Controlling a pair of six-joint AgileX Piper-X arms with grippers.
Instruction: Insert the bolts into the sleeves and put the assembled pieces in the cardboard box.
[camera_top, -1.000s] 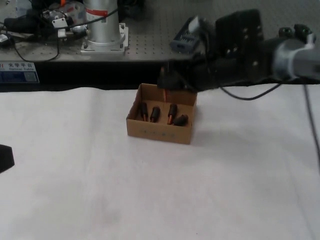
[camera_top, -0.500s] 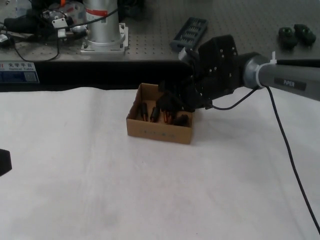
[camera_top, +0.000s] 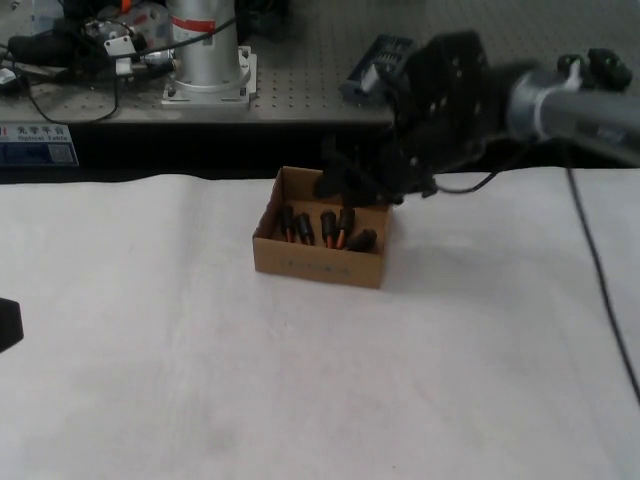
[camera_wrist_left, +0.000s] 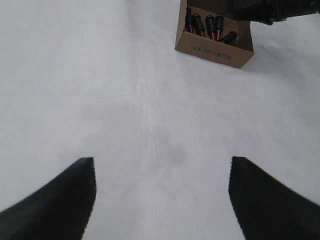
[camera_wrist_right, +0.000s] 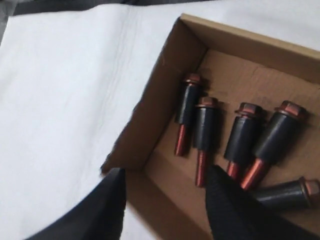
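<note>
White cloth (camera_top: 300, 390) under cardboard box (camera_top: 318, 264), perf. board (camera_top: 300, 92) behind.

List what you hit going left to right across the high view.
Blue label plate → metal post on the back bench → cardboard box → right arm's grey link.

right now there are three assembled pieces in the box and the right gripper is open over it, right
Not three: the right wrist view shows five pieces in the box. The right gripper is open over it, as you say.
</note>
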